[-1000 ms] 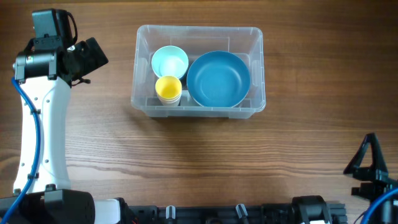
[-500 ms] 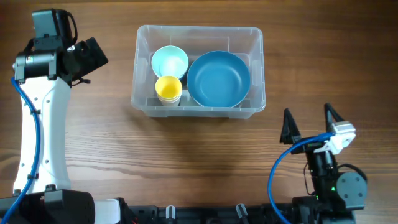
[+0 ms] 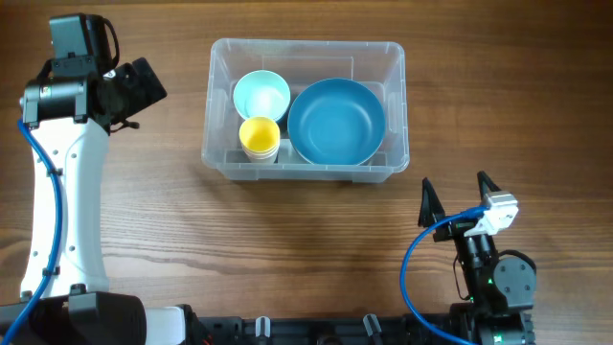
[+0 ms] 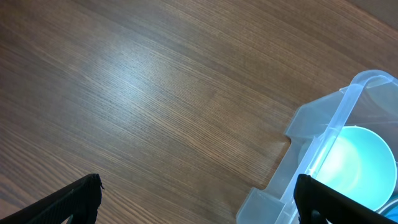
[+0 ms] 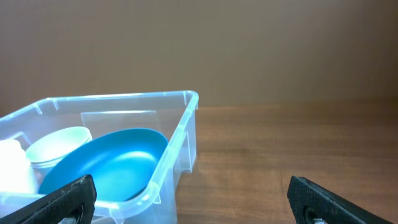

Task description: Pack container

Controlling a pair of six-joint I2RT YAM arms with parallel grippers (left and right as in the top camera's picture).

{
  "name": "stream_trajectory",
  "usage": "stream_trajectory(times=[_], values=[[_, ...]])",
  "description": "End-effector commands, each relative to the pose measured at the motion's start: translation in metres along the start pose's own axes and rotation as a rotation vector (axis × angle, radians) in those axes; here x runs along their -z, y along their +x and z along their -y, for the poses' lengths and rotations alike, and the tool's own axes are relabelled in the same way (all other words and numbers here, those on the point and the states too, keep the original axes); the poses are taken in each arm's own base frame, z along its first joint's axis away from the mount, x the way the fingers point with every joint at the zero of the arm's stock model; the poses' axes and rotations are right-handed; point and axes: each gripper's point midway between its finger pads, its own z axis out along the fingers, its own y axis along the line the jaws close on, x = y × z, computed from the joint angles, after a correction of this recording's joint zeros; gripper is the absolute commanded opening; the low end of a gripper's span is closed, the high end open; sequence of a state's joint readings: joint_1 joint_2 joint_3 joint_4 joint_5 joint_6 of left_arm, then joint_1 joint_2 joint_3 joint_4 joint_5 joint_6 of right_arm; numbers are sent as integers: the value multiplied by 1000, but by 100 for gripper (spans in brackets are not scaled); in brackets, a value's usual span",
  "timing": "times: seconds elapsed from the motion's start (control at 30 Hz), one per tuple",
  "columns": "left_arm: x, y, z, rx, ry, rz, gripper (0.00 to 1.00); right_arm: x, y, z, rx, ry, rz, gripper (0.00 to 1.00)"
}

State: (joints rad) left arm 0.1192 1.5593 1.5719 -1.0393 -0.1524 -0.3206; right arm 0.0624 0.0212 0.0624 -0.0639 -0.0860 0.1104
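The clear plastic container (image 3: 395, 86) stands at the table's far middle. Inside it are a large blue bowl (image 3: 336, 121), a pale cyan bowl (image 3: 261, 95) and a yellow cup (image 3: 259, 137). My left gripper (image 3: 146, 84) hangs open and empty left of the container; its wrist view shows the container's corner (image 4: 323, 134) and the pale bowl (image 4: 357, 162) at right. My right gripper (image 3: 457, 199) is open and empty near the front right, below the container's right end. Its wrist view shows the container (image 5: 177, 134) and blue bowl (image 5: 106, 165) at left.
The wooden table (image 3: 287, 240) surrounds the container. The left arm's white link (image 3: 62, 211) runs along the left side. A black rail (image 3: 316, 326) lies along the front edge.
My right arm has swung in from the far right edge toward the left and come down, its open fingers now below the container's right end. The left arm has not moved.
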Motion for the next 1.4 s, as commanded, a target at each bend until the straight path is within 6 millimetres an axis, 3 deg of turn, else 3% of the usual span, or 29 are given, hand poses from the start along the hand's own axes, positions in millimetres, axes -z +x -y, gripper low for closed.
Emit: stream_trajectory(times=[0.0, 1.07, 1.2, 1.37], values=[[6, -6, -1, 16, 1, 24, 100, -1, 8, 0, 6, -2, -6, 100], [8, -6, -1, 16, 4, 28, 100, -1, 8, 0, 58, -2, -6, 100], [81, -18, -7, 44, 78, 203, 100, -1, 8, 0, 58, -2, -6, 100], [219, -4, -36, 100, 216, 537, 100, -1, 8, 0, 58, -2, -6, 100]])
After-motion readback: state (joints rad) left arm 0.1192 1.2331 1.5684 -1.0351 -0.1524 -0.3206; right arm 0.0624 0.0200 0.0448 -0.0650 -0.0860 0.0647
